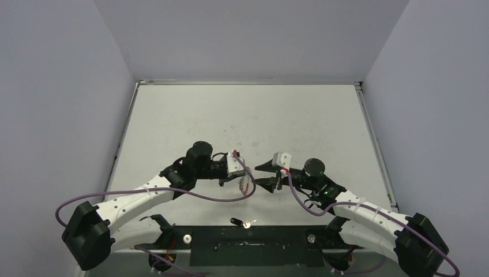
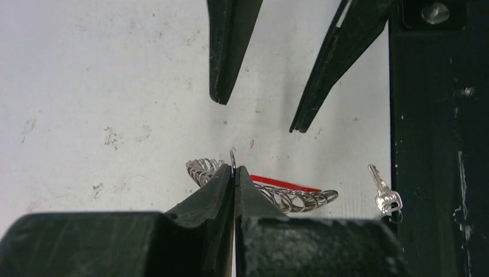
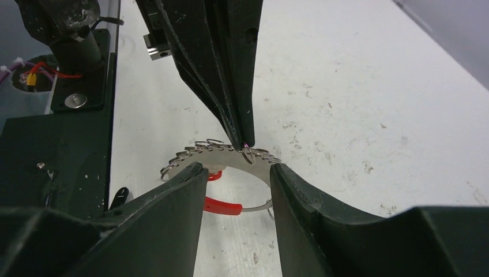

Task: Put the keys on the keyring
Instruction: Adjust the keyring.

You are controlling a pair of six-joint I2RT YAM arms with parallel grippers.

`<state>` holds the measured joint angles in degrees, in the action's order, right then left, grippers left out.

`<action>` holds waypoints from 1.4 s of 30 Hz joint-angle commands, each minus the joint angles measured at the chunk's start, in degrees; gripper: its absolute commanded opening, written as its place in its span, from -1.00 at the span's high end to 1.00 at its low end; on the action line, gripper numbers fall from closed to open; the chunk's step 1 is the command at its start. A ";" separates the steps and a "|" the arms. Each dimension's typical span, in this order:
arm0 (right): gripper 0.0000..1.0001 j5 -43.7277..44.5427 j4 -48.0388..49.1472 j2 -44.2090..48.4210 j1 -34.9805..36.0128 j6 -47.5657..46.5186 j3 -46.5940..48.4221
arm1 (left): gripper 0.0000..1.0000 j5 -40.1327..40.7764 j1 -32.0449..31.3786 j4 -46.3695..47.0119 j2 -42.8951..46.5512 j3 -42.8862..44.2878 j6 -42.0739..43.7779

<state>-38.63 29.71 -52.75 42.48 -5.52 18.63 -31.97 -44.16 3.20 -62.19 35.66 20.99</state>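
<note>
Loose key (image 1: pixel 242 222) lies flat on the table (image 1: pixel 248 115), close against the front edge of the black base plate (image 1: pixel 254 245), between the two arm bases. Its long axis runs roughly along the near table edge, dark head toward the left arm's side and silver part toward the right. The keyring (image 2: pixel 294 199) hangs further out above the table, near the middle, with small silver pieces crowded round it and the red sleeve (image 2: pixel 285 183) over one arc. The left gripper (image 2: pixel 234 170) is pinched fully together on one thin wire loop at the ring's upper arc. The ring hangs tilted from that pinch, red side lowest; whether the low side touches the table cannot be told. The right gripper (image 3: pixel 236 168) faces the left one across the ring, its jaws about half apart and nothing between them. Its fingertips stand just beside the silver arc, not touching it. Key relation: the key lies well apart from both sets of fingers, back toward the bases. Both grippers are about equally far from it, the left perhaps a shade nearer. Judgement: the left is taken up holding the ring, so the fetch falls to the free right arm. It would draw back toward its own base and close across the key's short width.
</note>
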 commanded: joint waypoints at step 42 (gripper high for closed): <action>0.66 -11.99 11.18 -24.98 1.09 -2.77 7.66 | 1.00 6.81 -6.29 -10.75 -4.52 5.78 6.86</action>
<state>-47.92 36.40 -76.71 42.74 -6.98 23.49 -24.01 -50.15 -12.03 -67.44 40.14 28.62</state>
